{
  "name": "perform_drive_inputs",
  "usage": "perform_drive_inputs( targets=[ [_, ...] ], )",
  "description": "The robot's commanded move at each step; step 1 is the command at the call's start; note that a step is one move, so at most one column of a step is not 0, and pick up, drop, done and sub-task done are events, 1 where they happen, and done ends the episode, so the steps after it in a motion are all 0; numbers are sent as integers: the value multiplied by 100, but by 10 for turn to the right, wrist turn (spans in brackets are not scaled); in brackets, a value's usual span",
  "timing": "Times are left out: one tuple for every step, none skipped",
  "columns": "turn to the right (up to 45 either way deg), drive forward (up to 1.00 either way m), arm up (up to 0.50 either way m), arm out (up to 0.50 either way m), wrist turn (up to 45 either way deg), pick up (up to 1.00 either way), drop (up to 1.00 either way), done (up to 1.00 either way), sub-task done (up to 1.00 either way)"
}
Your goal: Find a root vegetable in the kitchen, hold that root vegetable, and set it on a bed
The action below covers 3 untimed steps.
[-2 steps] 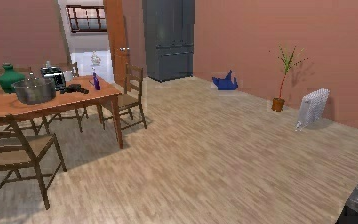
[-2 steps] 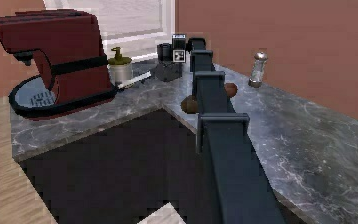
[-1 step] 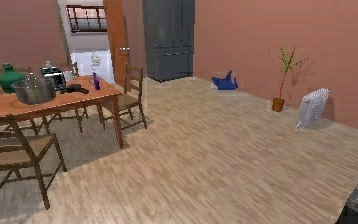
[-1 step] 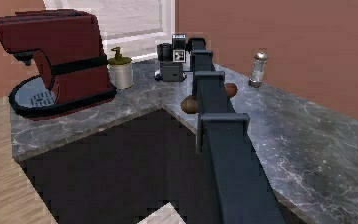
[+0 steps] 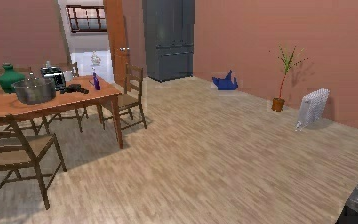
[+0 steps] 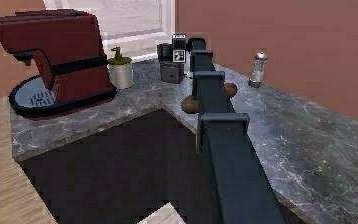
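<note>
In the arm side view a small brown rounded lump (image 6: 190,103), potato-like in shape and colour, lies on the dark marble counter (image 6: 97,125) just left of the arm's dark bar (image 6: 222,140). A second brown lump (image 6: 230,89) lies just right of the bar. The arm reaches out across the counter to two white marked squares (image 6: 173,70) near the back wall. The gripper (image 6: 168,52) is a dark shape beside them, among things on the counter. I cannot tell whether it holds anything.
A dark red coffee machine (image 6: 59,60), a pump bottle (image 6: 119,68) and a glass shaker (image 6: 258,68) stand on the counter. The forward view has a wooden dining table (image 5: 82,102) with a pot (image 5: 33,90) and chairs, a dark cabinet (image 5: 169,38), a potted plant (image 5: 283,78) and open wood floor.
</note>
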Motion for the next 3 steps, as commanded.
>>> perform_drive_inputs(
  targets=[
    [0,0,-12,0,0,0,0,0,0],
    [0,0,0,0,0,100,0,0,0],
    [0,0,10,0,0,0,0,0,0]
  ],
)
